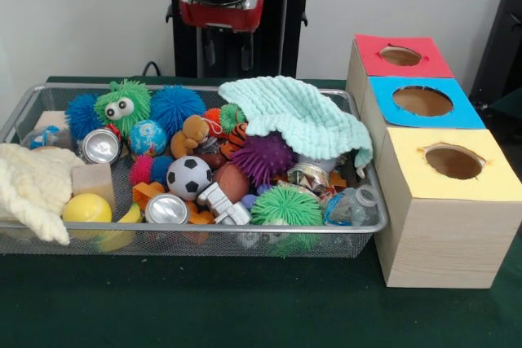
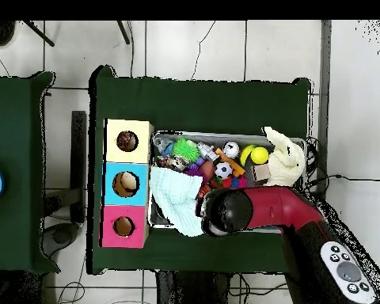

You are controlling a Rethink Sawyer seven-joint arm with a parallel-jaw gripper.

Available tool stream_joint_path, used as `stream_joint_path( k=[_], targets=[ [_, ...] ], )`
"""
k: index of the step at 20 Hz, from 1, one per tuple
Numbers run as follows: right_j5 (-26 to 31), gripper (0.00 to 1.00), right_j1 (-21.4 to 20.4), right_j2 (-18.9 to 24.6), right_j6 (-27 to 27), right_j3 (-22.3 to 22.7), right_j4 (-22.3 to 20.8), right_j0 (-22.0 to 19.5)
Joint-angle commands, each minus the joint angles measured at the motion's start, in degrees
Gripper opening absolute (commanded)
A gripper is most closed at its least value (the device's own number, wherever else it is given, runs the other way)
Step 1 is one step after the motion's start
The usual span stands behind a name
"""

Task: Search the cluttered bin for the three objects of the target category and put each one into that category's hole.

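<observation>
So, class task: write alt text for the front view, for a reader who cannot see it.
A wire mesh bin on a green table overflows with spiky balls, cans, a soccer ball and a mint cloth. Beside it stand red, blue and yellow boxes, each with a hole on top.

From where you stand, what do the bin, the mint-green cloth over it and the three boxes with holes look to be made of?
The bin looks like silvery wire mesh: you can see the toys through its walls. The mint-green cloth looks like soft, nubbly knit or terry, draping limply over the rim. The boxes show pale wood grain on their sides, possibly veneer, with matte coloured tops, perhaps paper or felt.
</observation>
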Motion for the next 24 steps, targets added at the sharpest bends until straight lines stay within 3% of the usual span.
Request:
stream_joint_path(
  k=[1,11,24],
  targets=[
    [-5.32,1.00,4.89,0.72,-8.65,-5.46,-5.91,-3.31],
    [-6.61,1.00,10.45,2.32,-12.35,-8.85,-11.31,-8.75],
    [-4.81,1.00,15.35,4.12,-14.58,-14.20,-15.04,-11.71]
  ],
)
